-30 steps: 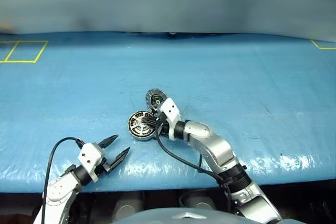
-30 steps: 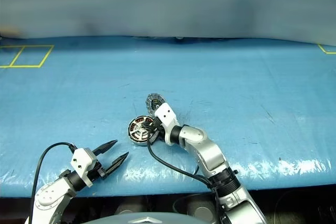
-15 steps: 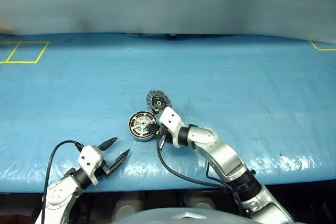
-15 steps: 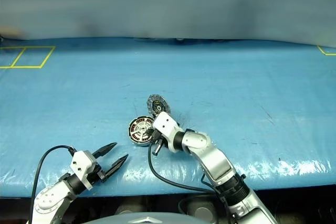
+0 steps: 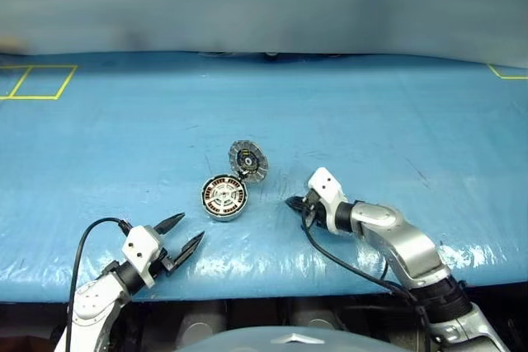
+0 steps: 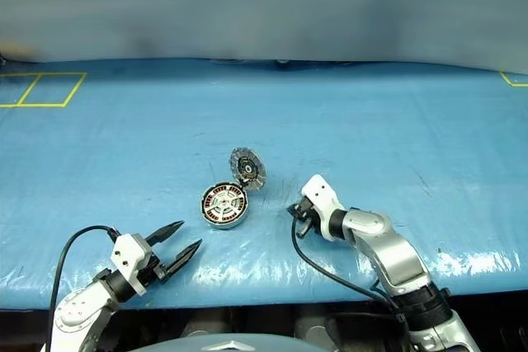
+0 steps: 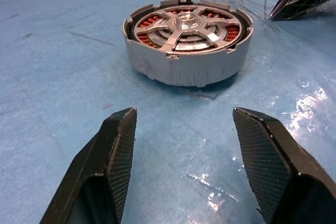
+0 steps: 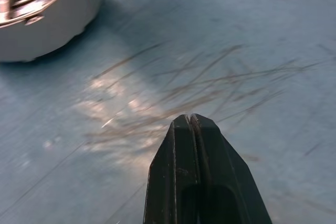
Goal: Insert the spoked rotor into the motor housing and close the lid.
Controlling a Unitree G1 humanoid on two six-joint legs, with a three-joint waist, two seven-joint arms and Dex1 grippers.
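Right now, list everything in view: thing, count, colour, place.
motor housing: one, silver with copper windings, middle of the table, in front of the left gripper.
spoked rotor: one, silver spokes and hub, seated inside the housing.
lid: one, grey ribbed face with dark centre, standing open at the housing's far edge.
table: one, covered in blue sheeting.
yellow tape lines: a square outline at the far left, a corner at the far right.
left gripper: one, black fingers, open, near edge.
right gripper: one, black fingers, shut, right of the housing.

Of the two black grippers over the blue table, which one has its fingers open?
The left gripper: its two fingers stand apart and empty, pointing toward the motor housing. The right gripper, beside the housing, has its fingers pressed together with nothing between them.
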